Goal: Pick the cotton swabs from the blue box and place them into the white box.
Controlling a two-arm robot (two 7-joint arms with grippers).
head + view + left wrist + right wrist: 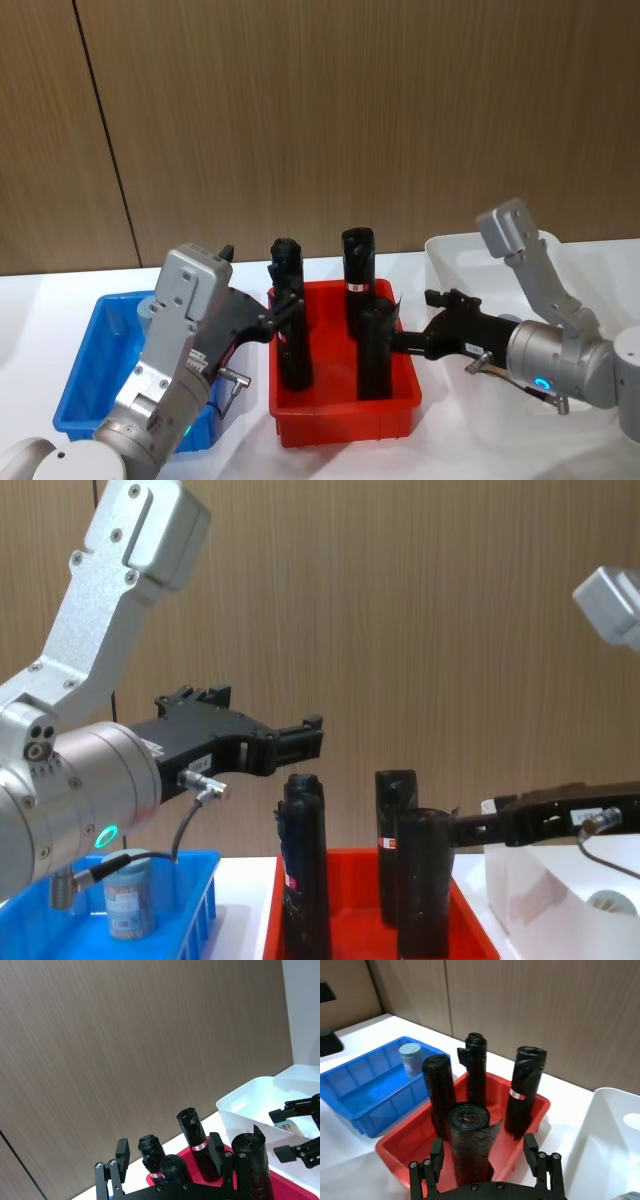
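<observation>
One cotton swabs tub with a grey-blue lid stands in the blue box, also seen from the chest. Another cotton swabs tub lies in the white box, under my right gripper. My left gripper hangs open and empty above the gap between the blue box and the red bin, its fingers pointing right. Open and empty too, my right gripper points left over the near left rim of the white box.
A red bin sits between the two boxes and holds several tall black cylinders with red labels. They rise close to both grippers' fingertips. A brown wood-panel wall stands behind the white table.
</observation>
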